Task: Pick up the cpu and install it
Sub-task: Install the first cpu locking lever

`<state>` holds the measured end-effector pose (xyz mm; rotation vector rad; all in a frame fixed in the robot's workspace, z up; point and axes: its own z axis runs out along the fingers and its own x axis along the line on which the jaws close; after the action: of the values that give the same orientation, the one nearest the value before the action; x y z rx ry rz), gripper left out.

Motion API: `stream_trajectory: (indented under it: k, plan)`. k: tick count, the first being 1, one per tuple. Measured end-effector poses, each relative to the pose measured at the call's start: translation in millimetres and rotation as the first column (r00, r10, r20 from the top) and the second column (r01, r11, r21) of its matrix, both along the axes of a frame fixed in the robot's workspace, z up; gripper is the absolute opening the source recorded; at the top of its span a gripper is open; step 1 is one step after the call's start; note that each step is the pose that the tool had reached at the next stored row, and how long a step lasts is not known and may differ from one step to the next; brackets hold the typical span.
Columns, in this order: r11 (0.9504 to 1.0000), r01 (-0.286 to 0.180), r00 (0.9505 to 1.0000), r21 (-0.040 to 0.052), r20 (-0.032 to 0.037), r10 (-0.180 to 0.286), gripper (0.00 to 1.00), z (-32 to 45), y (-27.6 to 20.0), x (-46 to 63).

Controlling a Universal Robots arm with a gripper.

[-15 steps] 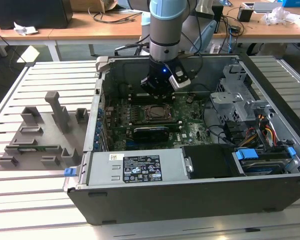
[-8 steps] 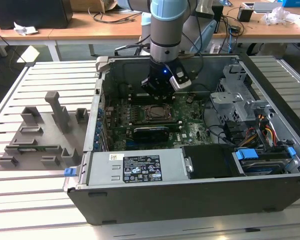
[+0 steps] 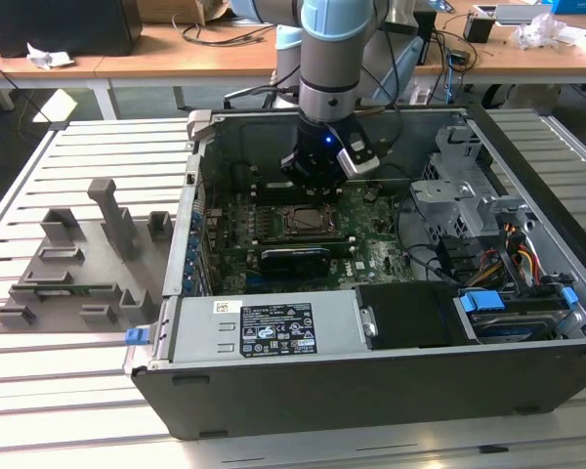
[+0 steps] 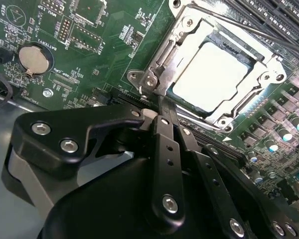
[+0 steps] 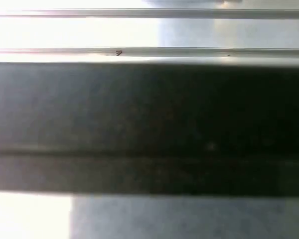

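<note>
In the second wrist view the cpu (image 4: 215, 75), a flat square chip with a bright silver top, lies inside the metal socket frame (image 4: 154, 74) on the green motherboard (image 4: 89, 55). My gripper (image 4: 157, 113) hangs just beside the socket's edge, its black fingers (image 4: 165, 149) drawn together with nothing between them. In the exterior view the gripper (image 3: 317, 181) is inside the open computer case (image 3: 273, 332), just behind the socket (image 3: 308, 221).
A grey plastic fixture tray (image 3: 78, 259) with upright posts lies on the slatted table at the exterior view's left. Drive cages (image 3: 459, 195), cables and a power supply (image 3: 264, 327) crowd the case. A wooden desk (image 3: 176, 44) stands behind.
</note>
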<state>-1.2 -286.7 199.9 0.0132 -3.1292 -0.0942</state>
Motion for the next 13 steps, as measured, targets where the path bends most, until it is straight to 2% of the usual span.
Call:
stream_trajectory:
  k: [6,8,13]
  plan:
    - [1.0,0.0,1.0,-0.0037,-0.0008,0.0,0.11,0.4,-0.2,4.7]
    - [1.0,0.0,1.0,0.001,0.0018,0.0,0.11,-1.6,0.4,5.2]
    - [1.0,0.0,1.0,0.0005,0.002,0.0,0.11,-1.6,-0.6,5.1]
